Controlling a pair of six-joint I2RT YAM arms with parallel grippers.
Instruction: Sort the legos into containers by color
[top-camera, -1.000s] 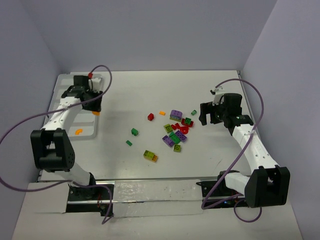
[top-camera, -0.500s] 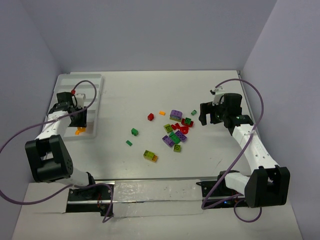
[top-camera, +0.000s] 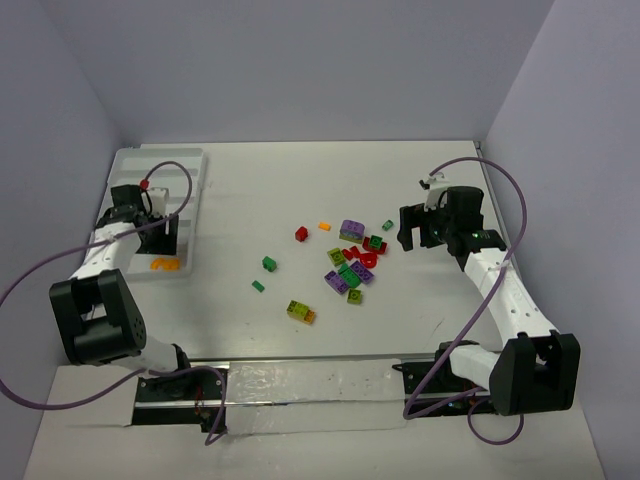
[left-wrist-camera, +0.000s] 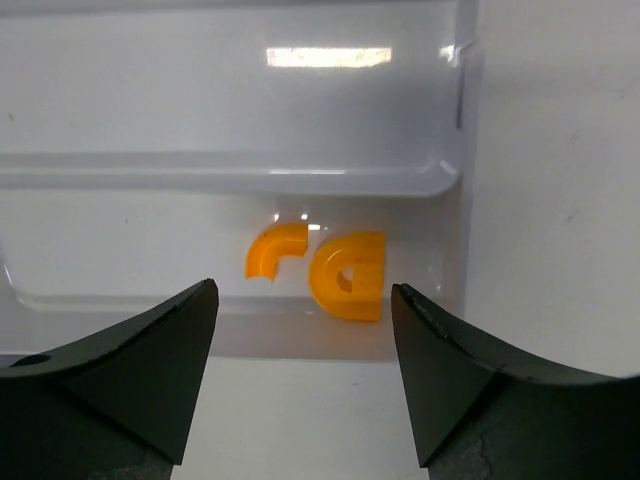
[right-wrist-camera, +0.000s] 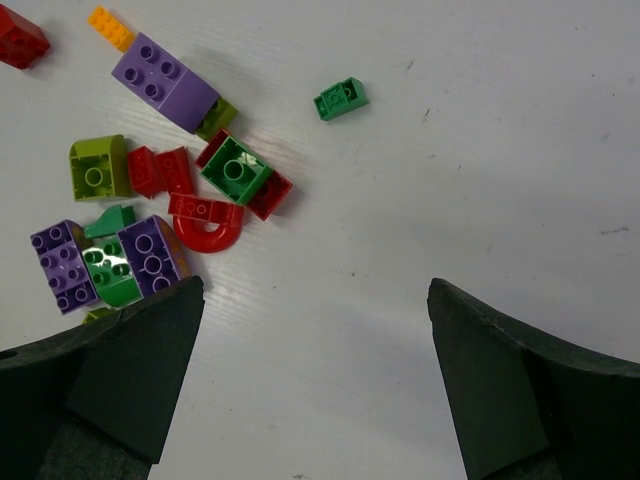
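Closest to the table's (top-camera: 300, 170) near edge, about midway along it, lies a lime-yellow studded brick with an orange piece against it (top-camera: 300, 312). Just beyond it sits a tiny dark green brick (top-camera: 258, 286).

At the left edge, the near compartment of the flat white plastic tray (top-camera: 130, 165) holds two orange pieces. One is a curved quarter-arc piece (left-wrist-camera: 272, 250) and the other a rounded orange arch piece (left-wrist-camera: 348, 275). They lie side by side near the compartment's corner. The left gripper (left-wrist-camera: 300, 300) hangs over them with its jaws released. Both pieces rest on the tray floor just past the fingertips, in line with the gap and touching neither finger.

In the middle of the table, right of centre, is the main cluster of loose legos (top-camera: 350, 260) in purple, green, red and lime. The right gripper (right-wrist-camera: 315, 290) hovers at the cluster's right side, jaws spread wide and gripping nothing, with bare table between them. A red arch-shaped brick (right-wrist-camera: 208, 225) lies just beyond one fingertip, outside the gap.

Farther off lie a purple studded block (right-wrist-camera: 163, 80), a small green brick (right-wrist-camera: 341, 98), and a red brick (top-camera: 301, 233). The tray runs on to the far left corner.
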